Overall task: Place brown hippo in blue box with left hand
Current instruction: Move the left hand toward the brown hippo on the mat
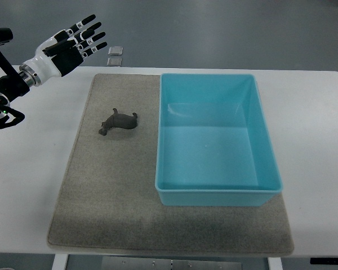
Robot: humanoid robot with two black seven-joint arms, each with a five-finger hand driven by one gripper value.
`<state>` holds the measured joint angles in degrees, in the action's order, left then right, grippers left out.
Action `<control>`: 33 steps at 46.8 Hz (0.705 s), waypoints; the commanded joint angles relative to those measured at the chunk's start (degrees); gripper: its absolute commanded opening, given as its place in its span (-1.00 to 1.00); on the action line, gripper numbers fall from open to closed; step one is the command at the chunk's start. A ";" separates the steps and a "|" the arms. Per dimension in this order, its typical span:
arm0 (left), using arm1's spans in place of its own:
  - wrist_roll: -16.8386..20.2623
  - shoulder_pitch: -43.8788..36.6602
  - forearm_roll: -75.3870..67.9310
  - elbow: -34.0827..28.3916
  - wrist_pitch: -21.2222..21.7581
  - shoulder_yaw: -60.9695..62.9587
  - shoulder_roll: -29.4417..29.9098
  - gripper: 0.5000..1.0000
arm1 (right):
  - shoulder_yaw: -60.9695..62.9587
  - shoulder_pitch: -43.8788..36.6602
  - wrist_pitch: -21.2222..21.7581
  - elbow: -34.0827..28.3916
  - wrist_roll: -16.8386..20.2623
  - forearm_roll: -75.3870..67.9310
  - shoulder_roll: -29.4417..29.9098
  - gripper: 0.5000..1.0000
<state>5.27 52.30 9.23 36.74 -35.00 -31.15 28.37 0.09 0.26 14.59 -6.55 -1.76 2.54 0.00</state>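
White and wide, the counter (39, 185) fills most of what I look down on, with grey floor showing beyond its far edge and two small square grey tiles (116, 55) lying out there. A rectangular grey felt mat (101, 202) covers the middle of the counter, and both task things sit on it, which I judge is meant to give them a soft, non-slip bed. The small dark brown toy hippo (119, 121) lies on the mat's left part, seemingly on its side with its legs toward the far edge, just beside the open rectangular light blue plastic box (214, 197) but not touching it. The box is empty and its long left wall faces the hippo, so the carry should be short: up, over that wall, and down. My left robot hand (73, 39) comes in from the left edge and hangs over the far left corner of the counter, well apart from the hippo, fingers spread and straight, holding nothing. I read that open pose as readiness for a grasp not yet begun. My right arm is out of view. Because the hippo is low and lying flat, I expect I will need to come down from above and close around its body.
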 commanded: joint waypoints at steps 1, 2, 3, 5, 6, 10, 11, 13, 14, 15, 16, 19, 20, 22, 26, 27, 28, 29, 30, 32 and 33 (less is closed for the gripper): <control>0.00 -0.09 0.00 0.43 0.00 -0.05 0.10 1.00 | 0.00 0.00 0.00 0.04 0.00 0.01 0.00 0.74; 0.00 -0.09 0.00 0.43 0.00 -0.05 0.10 1.00 | 0.09 0.00 0.00 0.04 0.00 0.01 0.00 0.74; 0.00 -0.09 0.00 0.52 0.00 -0.14 0.10 1.00 | 0.00 0.00 0.00 -0.04 0.00 0.01 0.00 0.74; 0.00 -0.09 0.00 0.43 0.00 -0.23 0.19 1.00 | 0.00 0.00 0.00 0.04 0.00 0.01 0.00 0.74; 0.00 0.00 0.00 0.52 0.00 -0.23 0.28 1.00 | 0.00 0.00 0.00 0.04 0.00 0.01 0.00 0.74; 0.00 0.09 0.00 0.43 0.00 -0.23 0.45 1.00 | 0.00 0.00 0.00 0.04 0.00 0.01 0.00 0.74; 0.00 0.17 0.00 0.43 0.00 -0.23 0.45 1.00 | 0.00 0.00 0.00 -0.04 0.00 0.01 0.00 0.74; 0.00 0.26 0.00 0.52 0.00 -0.23 0.63 1.00 | 0.00 0.00 0.00 -0.04 0.00 0.01 0.00 0.74; 0.00 0.35 0.00 0.61 0.00 -0.23 0.63 1.00 | 0.00 0.00 0.00 -0.04 0.00 0.01 0.00 0.74; 0.00 0.35 0.00 0.70 0.00 -0.23 0.63 1.00 | 0.00 0.00 0.00 0.04 0.00 0.01 0.00 0.74; 0.00 0.35 0.00 0.70 0.00 -0.23 0.63 1.00 | 0.00 0.00 0.00 0.04 0.00 0.01 0.00 0.74; 0.00 0.35 0.00 0.70 0.00 -0.40 0.63 1.00 | 0.00 0.00 0.00 -0.04 0.00 0.01 0.00 0.74; 0.00 0.26 0.00 0.70 0.00 -0.32 0.63 1.00 | 0.00 0.00 0.00 -0.04 0.00 0.01 0.00 0.74; 0.09 0.18 0.00 0.79 0.00 -0.32 0.72 1.00 | 0.00 0.00 0.00 0.04 0.00 0.01 0.00 0.74; 0.18 0.17 -0.09 0.70 0.00 -0.14 1.16 1.00 | 0.00 0.00 0.00 -0.04 0.00 0.01 0.00 0.74; 0.18 0.17 -0.18 0.70 0.00 -0.05 1.42 1.00 | 0.00 0.00 0.00 -0.04 0.00 0.01 0.00 0.74; 0.18 0.17 -0.18 0.70 0.00 -0.05 1.68 0.99 | 0.00 0.00 0.00 -0.04 0.00 0.01 0.00 0.74; 0.18 0.17 -0.18 0.70 0.00 -0.05 1.95 0.99 | 0.00 0.00 0.00 0.04 0.00 0.01 0.00 0.74; 0.18 0.17 -0.26 0.70 0.00 -0.05 2.21 0.99 | 0.09 0.00 0.00 0.04 0.00 0.01 0.00 0.74; 0.18 0.26 -0.70 0.87 0.00 0.03 2.74 1.00 | 0.00 0.00 0.00 0.04 0.00 0.01 0.00 0.74; 0.18 0.26 -1.14 1.05 0.00 0.03 3.00 0.99 | 0.00 0.00 0.00 -0.04 0.00 0.09 0.00 0.74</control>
<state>5.46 52.48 8.94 37.46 -35.00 -31.22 30.60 0.10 0.26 14.59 -6.56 -1.76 2.54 0.00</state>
